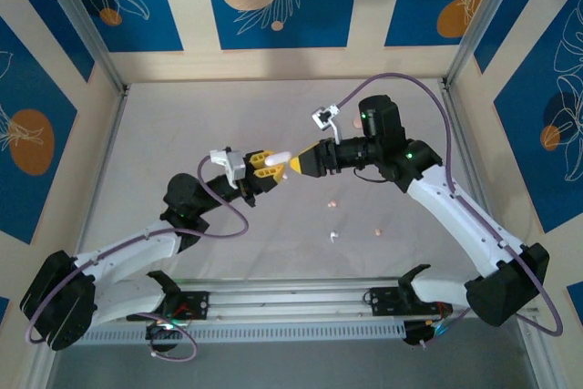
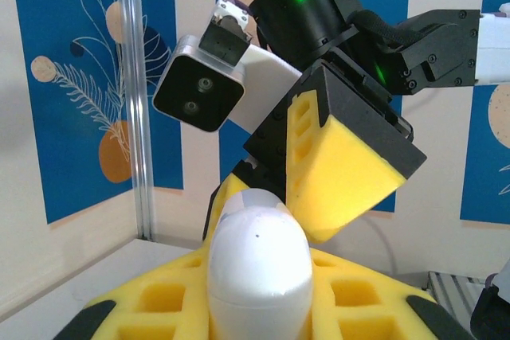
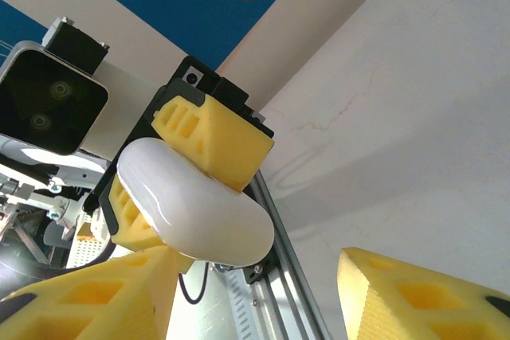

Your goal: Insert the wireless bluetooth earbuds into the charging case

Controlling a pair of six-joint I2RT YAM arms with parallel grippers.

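A white pebble-shaped charging case [image 1: 281,156] hangs above the table's middle, closed, with my left gripper [image 1: 268,164] shut on it. In the left wrist view the case [image 2: 259,264] stands up between the yellow foam pads [image 2: 151,300]. My right gripper [image 1: 295,166] faces it tip to tip and is open. In the right wrist view the case [image 3: 195,205] sits between the left gripper's pads, beyond the right gripper's open fingers. Tiny earbuds lie on the table: a peach one [image 1: 332,202], a white one [image 1: 334,236] and another peach one [image 1: 375,230].
The table [image 1: 182,134] is pale grey, fenced by metal posts and patterned blue walls. An aluminium rail [image 1: 291,302] runs along the near edge between the arm bases. The right arm's wrist camera [image 2: 199,89] looms close above the case.
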